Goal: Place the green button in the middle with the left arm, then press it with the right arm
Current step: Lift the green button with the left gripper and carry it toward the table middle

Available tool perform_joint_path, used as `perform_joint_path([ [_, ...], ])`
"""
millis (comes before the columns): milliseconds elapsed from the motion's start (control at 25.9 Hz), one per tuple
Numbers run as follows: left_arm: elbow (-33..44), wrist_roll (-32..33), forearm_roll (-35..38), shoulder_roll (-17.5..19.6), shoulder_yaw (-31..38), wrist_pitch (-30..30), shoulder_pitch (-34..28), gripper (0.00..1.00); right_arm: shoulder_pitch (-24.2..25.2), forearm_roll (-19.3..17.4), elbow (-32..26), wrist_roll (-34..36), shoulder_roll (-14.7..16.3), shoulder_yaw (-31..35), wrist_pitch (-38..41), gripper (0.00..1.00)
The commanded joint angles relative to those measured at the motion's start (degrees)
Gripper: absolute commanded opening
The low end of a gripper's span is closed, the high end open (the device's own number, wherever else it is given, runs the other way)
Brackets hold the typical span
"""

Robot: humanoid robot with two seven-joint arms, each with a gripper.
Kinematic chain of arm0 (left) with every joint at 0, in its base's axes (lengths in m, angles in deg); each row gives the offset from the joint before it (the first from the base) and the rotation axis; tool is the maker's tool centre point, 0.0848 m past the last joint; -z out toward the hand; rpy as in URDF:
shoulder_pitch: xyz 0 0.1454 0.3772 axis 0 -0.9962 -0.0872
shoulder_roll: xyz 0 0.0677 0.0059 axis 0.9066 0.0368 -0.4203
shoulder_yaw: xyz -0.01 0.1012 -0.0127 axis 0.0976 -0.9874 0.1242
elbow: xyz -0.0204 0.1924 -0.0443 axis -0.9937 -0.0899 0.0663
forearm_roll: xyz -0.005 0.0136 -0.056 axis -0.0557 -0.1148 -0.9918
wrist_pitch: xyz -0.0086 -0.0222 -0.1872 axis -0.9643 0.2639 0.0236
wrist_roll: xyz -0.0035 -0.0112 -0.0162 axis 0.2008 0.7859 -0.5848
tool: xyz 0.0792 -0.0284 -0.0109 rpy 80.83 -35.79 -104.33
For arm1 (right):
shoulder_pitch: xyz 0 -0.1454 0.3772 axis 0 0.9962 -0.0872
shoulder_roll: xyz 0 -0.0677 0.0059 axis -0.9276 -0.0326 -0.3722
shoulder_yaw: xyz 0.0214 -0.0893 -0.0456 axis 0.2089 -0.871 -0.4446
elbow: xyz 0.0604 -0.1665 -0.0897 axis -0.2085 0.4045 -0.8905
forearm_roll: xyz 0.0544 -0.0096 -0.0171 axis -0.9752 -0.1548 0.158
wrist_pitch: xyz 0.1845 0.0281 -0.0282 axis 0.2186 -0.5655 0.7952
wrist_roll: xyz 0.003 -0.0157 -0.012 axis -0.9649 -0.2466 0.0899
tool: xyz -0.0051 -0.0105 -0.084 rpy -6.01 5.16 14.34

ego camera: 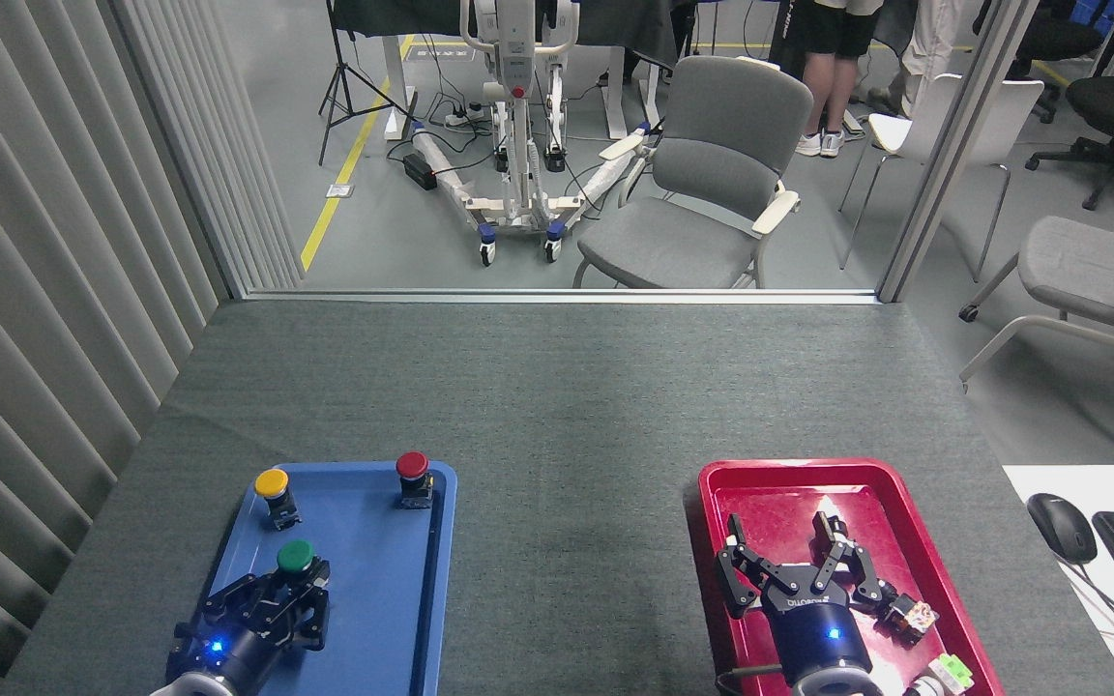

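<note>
Head view: left gripper [278, 592] fingers clenched on green button [295, 558] in blue tray [393, 619]; at 3 o'clock, right gripper [789, 563] fingers released above red tray [770, 476].

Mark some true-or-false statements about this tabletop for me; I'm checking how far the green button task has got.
1. The green button sits in the blue tray. True.
2. The left pincer has closed around the green button's base. True.
3. The red button stands on the bare tabletop. False: it stands in the blue tray, near its far right corner.
4. The right pincer is shut on a cube. False: it is open over the red tray, gripping nothing.
5. The yellow button is in the red tray. False: it is in the blue tray.
</note>
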Motion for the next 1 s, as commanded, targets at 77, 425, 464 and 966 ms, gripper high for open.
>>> perform_joint_path([
  [77, 6.10, -0.31, -0.13, 0.89, -0.01, 5.46, -0.14, 0.00, 0.11, 0.00, 0.06, 0.17, 0.04, -0.09, -0.09, 0.99],
  [425, 2.94, -2.25, 2.77, -9.57, -10.99, 9.25, 7.94, 0.00, 0.37, 0.00, -0.03, 0.17, 0.22, -0.17, -0.10, 0.99],
  [464, 1.62, -2.25, 5.06, -10.71, -12.84, 6.87, 8.65, 0.00, 0.55, 0.09, -0.03, 0.17, 0.30, -0.17, -0.09, 0.99],
  [966, -11.74, -3.83, 8.93, -16.07, -20.48, -0.78, 13.13, 0.00, 0.46, 0.00, -0.03, 0.17, 0.04, -1.93, -0.18, 0.95],
])
